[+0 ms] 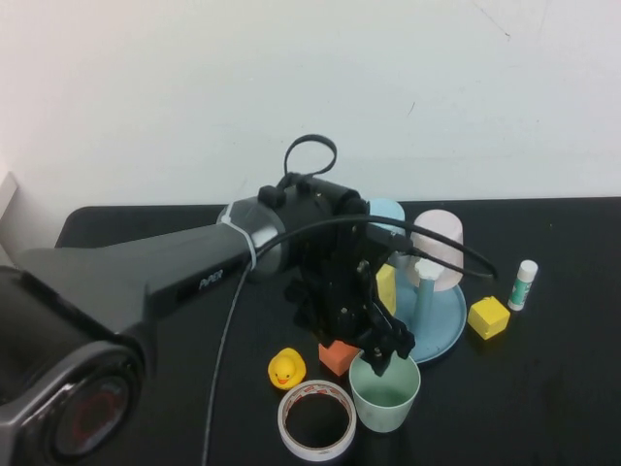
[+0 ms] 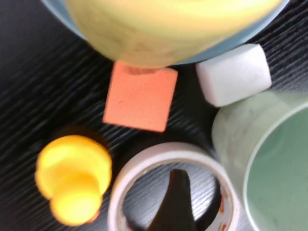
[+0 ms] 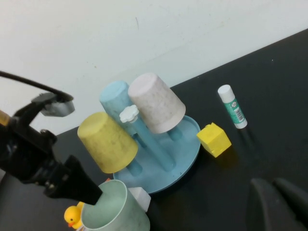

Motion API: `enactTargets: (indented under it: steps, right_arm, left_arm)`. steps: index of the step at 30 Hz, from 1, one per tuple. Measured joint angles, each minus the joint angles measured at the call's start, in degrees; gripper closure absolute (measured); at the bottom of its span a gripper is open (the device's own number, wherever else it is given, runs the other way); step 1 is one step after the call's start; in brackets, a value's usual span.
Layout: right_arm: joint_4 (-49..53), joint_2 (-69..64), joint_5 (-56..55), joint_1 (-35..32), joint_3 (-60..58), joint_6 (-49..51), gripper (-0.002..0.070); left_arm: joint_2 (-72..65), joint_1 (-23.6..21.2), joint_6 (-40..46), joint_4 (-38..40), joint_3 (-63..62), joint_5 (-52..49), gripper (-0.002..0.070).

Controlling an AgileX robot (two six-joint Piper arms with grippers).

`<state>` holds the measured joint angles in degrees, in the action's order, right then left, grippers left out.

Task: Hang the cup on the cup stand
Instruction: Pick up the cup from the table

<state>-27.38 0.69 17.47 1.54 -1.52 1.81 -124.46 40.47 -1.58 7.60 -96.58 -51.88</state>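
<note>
The pale mint-green cup (image 1: 385,393) stands upright, mouth up, on the black table in front of the cup stand (image 1: 448,325). The stand is a round light-blue tray with pegs; a yellow cup (image 3: 108,142), a light-blue cup (image 3: 113,96) and a pinkish-white cup (image 3: 156,103) hang on it upside down. One peg with a white flower tip (image 3: 129,114) is bare. My left gripper (image 1: 380,357) is open right above the mint cup's rim, one finger (image 2: 175,199) outside the cup (image 2: 274,168) over a tape roll. My right gripper (image 3: 273,185) is shut, hovering off to the right of the stand.
A tape roll (image 1: 317,419), a yellow duck (image 1: 286,369) and an orange block (image 1: 338,357) crowd the cup's left side. A white block (image 2: 233,74) lies between cup and stand. A yellow cube (image 1: 488,316) and a glue stick (image 1: 524,284) lie right of the stand.
</note>
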Motion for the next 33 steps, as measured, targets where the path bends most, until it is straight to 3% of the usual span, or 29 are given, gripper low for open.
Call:
enactTargets:
  steps: [8,11,13,18,20,27,33]
  right_arm:
    - [0.0,0.0,0.0,0.0,0.0,-0.5,0.0678]
    - [0.0,0.0,0.0,0.0,0.0,-0.9,0.0678]
    - [0.0,0.0,0.0,0.0,0.0,-1.0,0.0678]
    - [0.0,0.0,0.0,0.0,0.0,-1.1,0.0678]
    - [0.0,0.0,0.0,0.0,0.0,-1.1,0.0678]
    - [0.0,0.0,-0.1,0.0,0.0,-1.1,0.0678]
    - [-0.3,0.0,-0.1,0.0,0.0,-1.4,0.0678]
  left_arm:
    - [-4.4,-0.1,1.2,2.9,-0.1,1.4,0.0113]
    - [-5.8,-0.1,1.2,2.9,-0.1,1.2,0.0155]
    - [-6.3,-0.1,1.6,3.1,-0.1,1.2,0.0231]
    - [-6.4,-0.1,1.6,3.1,-0.1,1.7,0.056]
    - [-6.4,-0.1,1.6,3.1,-0.1,1.6,0.0627]
    - [-4.3,-0.1,4.9,3.1,-0.1,-1.8,0.0668]
    - [6.4,-0.1,9.2,3.1,4.3,-3.7,0.0669]
